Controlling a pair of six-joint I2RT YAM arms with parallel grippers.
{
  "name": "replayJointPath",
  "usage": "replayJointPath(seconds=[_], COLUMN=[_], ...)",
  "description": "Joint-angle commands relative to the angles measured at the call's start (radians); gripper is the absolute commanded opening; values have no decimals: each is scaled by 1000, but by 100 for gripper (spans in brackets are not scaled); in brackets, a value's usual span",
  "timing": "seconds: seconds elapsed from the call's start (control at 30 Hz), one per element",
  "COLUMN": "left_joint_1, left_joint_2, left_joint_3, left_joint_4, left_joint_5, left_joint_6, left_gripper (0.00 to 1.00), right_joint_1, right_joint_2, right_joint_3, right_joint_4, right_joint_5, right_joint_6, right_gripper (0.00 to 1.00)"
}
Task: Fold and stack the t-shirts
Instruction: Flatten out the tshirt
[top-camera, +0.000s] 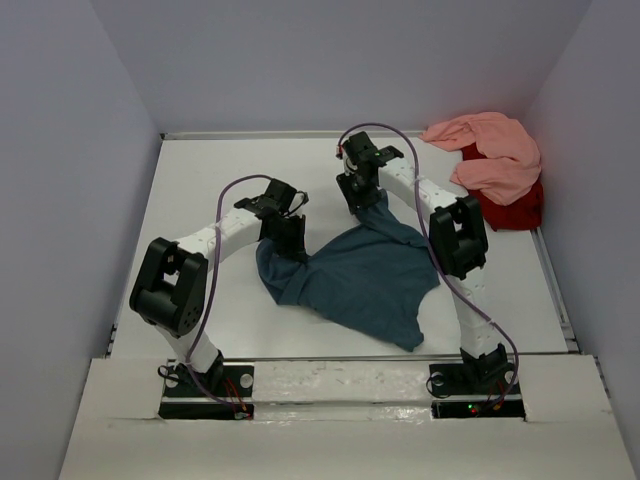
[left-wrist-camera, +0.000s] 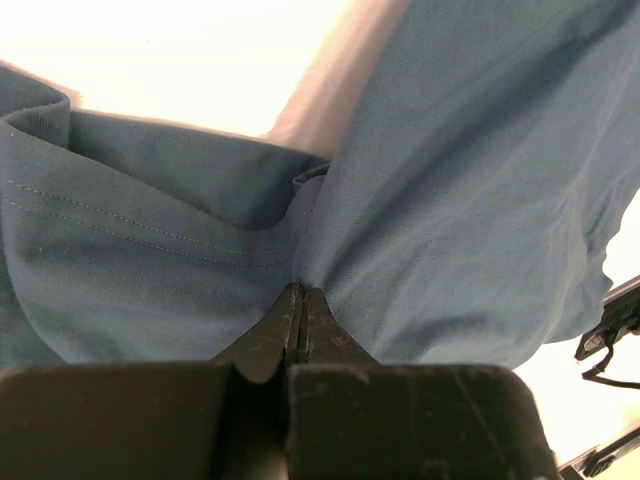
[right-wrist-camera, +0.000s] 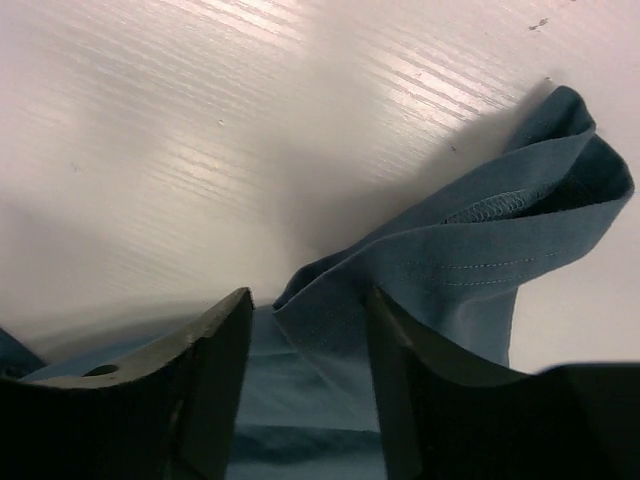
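We see the dark teal-blue cotton t-shirt (top-camera: 360, 280) lying loosely spread in the middle of the white table (top-camera: 200, 180), between the two arms, with its hem toward the near right. Our left hand (top-camera: 285, 235) is at the shirt's left edge. In the left wrist view its fingers are clenched tight on a pinch of the teal cloth, which bunches into folds just in front of the tips. Our right hand (top-camera: 360, 195) is at the shirt's far corner, where the cloth draws to a narrow point. In the right wrist view its fingers (right-wrist-camera: 225, 350) stand apart. A stitched fold of the shirt lies between them against the right finger, with a gap left beside the left finger. In the far right corner of the table the salmon pink t-shirt (top-camera: 495, 155) lies crumpled on top of the red t-shirt (top-camera: 510, 208), both well apart from the teal one.
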Motion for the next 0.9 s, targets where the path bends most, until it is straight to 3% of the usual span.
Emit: replayJointPath(seconds=[0.0,0.03,0.1,0.37,0.53,0.67,0.87], left_joint_1=[5,7,7,13,16,19,18], left_joint_2=[-29,-26,-24,-30,-18,-18,-4], left_joint_3=[8,10,10,-5,-5,2,16], left_joint_4=[-3,-4,-6,-6,-4,-7,-18], left_joint_5=[26,26,23,18,12,12,15], left_joint_6=[15,16,20,20,16,12,26], left_gripper=[0,0,0,0,0,0,0], right_joint_1=[5,5,5,5,-108,-209,-263], right_joint_2=[-32,-29,-23,-36,-64,-116,-84], right_joint_3=[1,-4,-1,22,171,182,162], right_joint_4=[0,0,-7,-35,-128,-133,-118], right_joint_5=[70,83,95,113,43,41,84], right_joint_6=[-14,-12,-2,31,95,127,112], right_gripper=[46,25,0,0,0,0,0])
